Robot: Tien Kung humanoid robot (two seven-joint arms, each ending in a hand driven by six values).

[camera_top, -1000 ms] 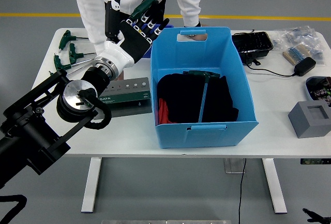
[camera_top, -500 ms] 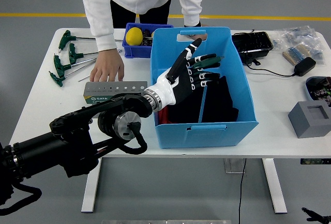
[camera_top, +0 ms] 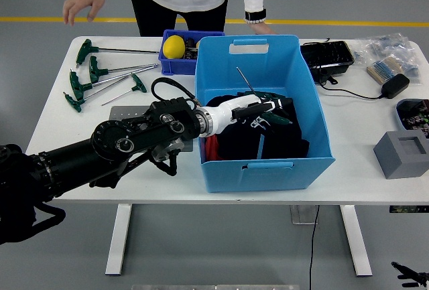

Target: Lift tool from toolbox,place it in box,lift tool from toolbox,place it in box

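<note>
Left hand (camera_top: pixel 258 110) reaches into blue box (camera_top: pixel 315 136), fingers closed around a green-handled tool (camera_top: pixel 249 89), its shaft angled upward over the black cloth (camera_top: pixel 281 139). More tools (camera_top: pixel 94 79) lie on table (camera_top: pixel 362 116).
</note>
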